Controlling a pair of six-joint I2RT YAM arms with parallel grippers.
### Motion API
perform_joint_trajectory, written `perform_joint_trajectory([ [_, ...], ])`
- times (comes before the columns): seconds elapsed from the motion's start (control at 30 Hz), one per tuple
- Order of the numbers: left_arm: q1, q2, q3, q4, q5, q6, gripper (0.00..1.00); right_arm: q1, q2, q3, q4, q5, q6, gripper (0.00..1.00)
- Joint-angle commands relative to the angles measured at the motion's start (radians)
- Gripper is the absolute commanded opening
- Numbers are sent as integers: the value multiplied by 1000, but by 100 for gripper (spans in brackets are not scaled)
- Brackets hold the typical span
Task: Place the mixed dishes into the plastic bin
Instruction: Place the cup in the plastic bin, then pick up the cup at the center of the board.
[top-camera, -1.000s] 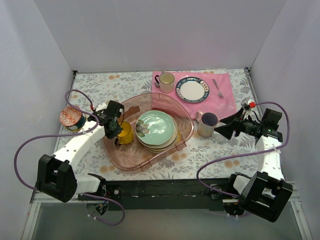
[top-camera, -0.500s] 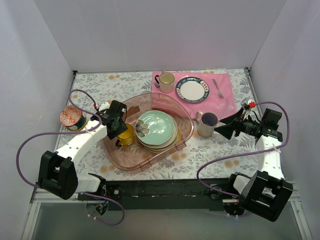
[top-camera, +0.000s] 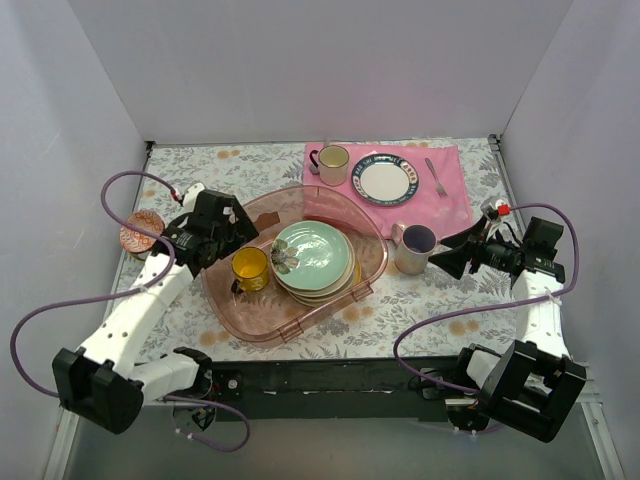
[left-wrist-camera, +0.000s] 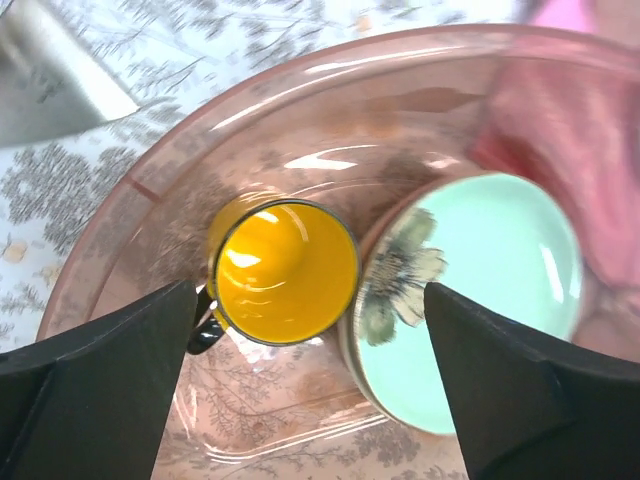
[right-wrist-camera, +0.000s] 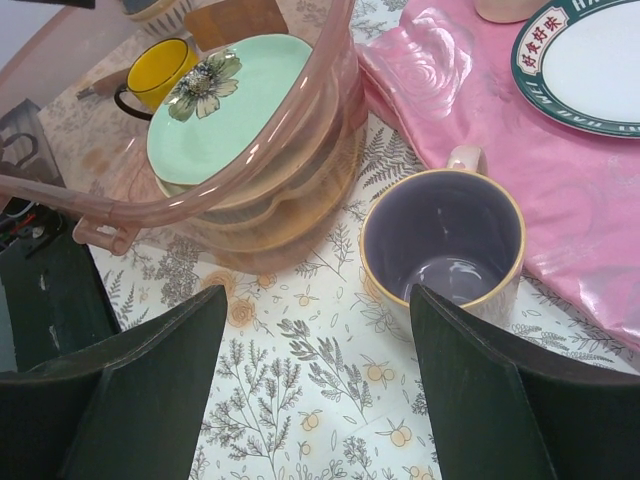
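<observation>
The plastic bin (top-camera: 262, 336) sits mid-table, and only the top view shows all of it. Inside, the large mint-green plate (top-camera: 318, 252) tops a stack of plates. The right wrist view shows cream rims under it through the pink wall, though the separate plates cannot be told apart.

The yellow mug (top-camera: 249, 268) stands upright in the bin just left of the stack. The left wrist view looks straight down into it, framed between the spread fingers of the left gripper (top-camera: 222, 243), which holds nothing and hangs above the bin's left rim.

The grey mug (top-camera: 414, 247) stands on the table outside the bin's right edge. The right gripper (top-camera: 450, 258), jaws apart, is just to its right.

The small patterned bowl (top-camera: 140, 233) sits on the table left of the bin, partly hidden by the left arm.
</observation>
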Motion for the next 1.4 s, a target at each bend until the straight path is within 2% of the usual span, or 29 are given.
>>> perform_joint_trajectory([
  [0.0, 4, -120, -14, 110, 107, 103, 98, -4, 0, 28, -33, 11, -58, 81],
  [0.17, 6, -260, -51, 231, 268, 215, 98, -4, 10, 59, -106, 31, -118, 81],
  [0.23, 6, -327, -78, 294, 333, 266, 98, -1, 29, 114, -185, 40, -227, 81],
  [0.3, 6, -364, -93, 320, 362, 307, 98, 1, 68, 166, -355, 66, -345, 82],
  [0.4, 6, -401, -92, 301, 353, 349, 98, 13, 129, 267, -585, 120, -588, 82],
  [0.43, 4, -407, -91, 293, 347, 358, 98, 19, 143, 295, -642, 134, -714, 82],
  [0.53, 6, -438, -106, 271, 316, 384, 98, 34, 186, 370, -768, 178, -872, 82],
  [0.7, 6, -566, -162, 291, 295, 419, 98, 133, 194, 447, -760, 334, -916, 84],
  [0.83, 6, -659, -215, 296, 244, 445, 98, 272, 149, 441, -609, 451, -868, 90],
  [0.93, 6, -726, -282, 307, 181, 459, 98, 326, 100, 412, -527, 497, -864, 97],
  [1.17, 6, -859, -386, 339, 135, 459, 98, 367, 106, 403, -559, 532, -1031, 99],
  [1.37, 4, -903, -422, 350, 110, 466, 98, 390, 158, 387, -565, 640, -1134, 97],
])
